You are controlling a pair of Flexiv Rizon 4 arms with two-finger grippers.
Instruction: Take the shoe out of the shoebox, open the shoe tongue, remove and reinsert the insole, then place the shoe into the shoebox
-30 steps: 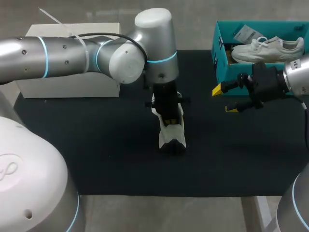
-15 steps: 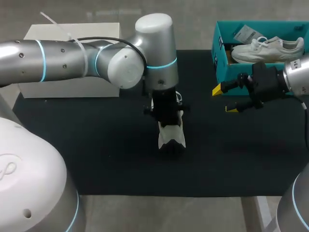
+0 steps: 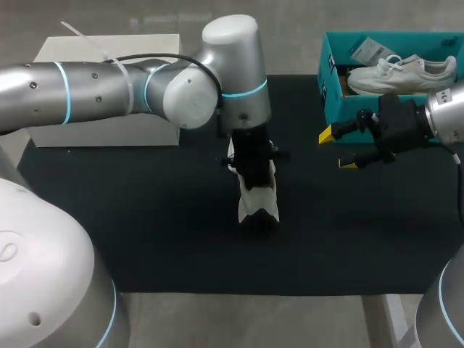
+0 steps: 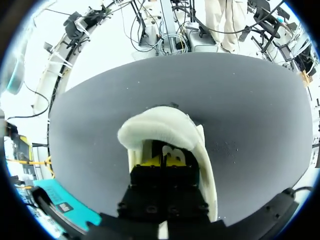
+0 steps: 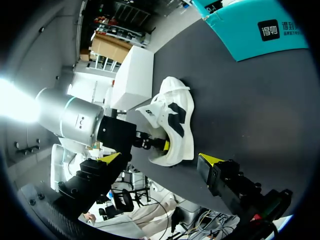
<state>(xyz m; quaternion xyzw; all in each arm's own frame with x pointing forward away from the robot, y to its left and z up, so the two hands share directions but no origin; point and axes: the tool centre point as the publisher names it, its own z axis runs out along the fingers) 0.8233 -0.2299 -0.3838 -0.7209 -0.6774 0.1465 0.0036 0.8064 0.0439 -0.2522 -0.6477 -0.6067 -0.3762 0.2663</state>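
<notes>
Head view: your left arm [image 3: 109,87] comes in to mid-tabletop [image 3: 145,232], over a white sneaker [image 3: 259,203] that stands on the black surface, well apart from the teal shoebox [image 3: 331,98]. Left wrist view: left end effector [image 4: 162,160] is down inside the sneaker's opening, fingers narrow, pressed side by side; you cannot tell whether they pinch anything. Right end effector [image 3: 338,149] hangs just beside the shoebox, fingers wide, holding nothing. A second white sneaker [image 3: 402,72] lies in the shoebox.

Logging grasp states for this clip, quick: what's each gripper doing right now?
Left gripper: shut, tips inside the shoe; any grasp hidden.
Right gripper: open, empty.
</notes>
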